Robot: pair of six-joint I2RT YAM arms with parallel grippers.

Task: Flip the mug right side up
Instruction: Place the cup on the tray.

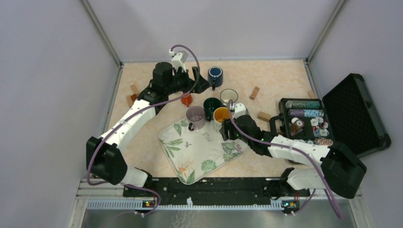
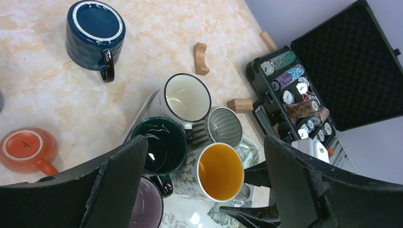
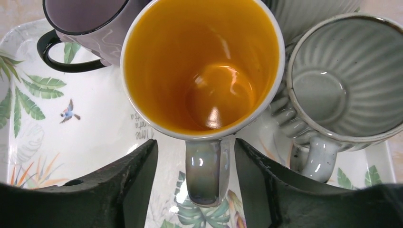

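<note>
The mug (image 3: pixel 202 66), white outside with an orange-yellow inside, stands mouth up on the leaf-print tray (image 3: pixel 71 142). Its handle (image 3: pixel 206 171) points at my right gripper (image 3: pixel 196 175), which is open: one finger stands on each side of the handle with a gap at both. In the top view the mug (image 1: pixel 221 115) sits at the tray's far edge with the right gripper (image 1: pixel 227 129) just before it. My left gripper (image 1: pixel 202 83) hangs open, holding nothing, high above the group of mugs near a blue mug (image 1: pixel 215 74). From the left wrist the mug (image 2: pixel 221 171) shows far below the left gripper (image 2: pixel 204 147).
The blue mug (image 2: pixel 95 31) and an orange mug (image 2: pixel 26 148) lie bottom up on the table. Purple (image 3: pixel 85 19), dark green (image 2: pixel 159 147), white-lined (image 2: pixel 187 97) and ribbed grey (image 3: pixel 332 80) mugs crowd the yellow one. An open chip case (image 1: pixel 351 114) and wooden blocks (image 1: pixel 255 92) lie at the right.
</note>
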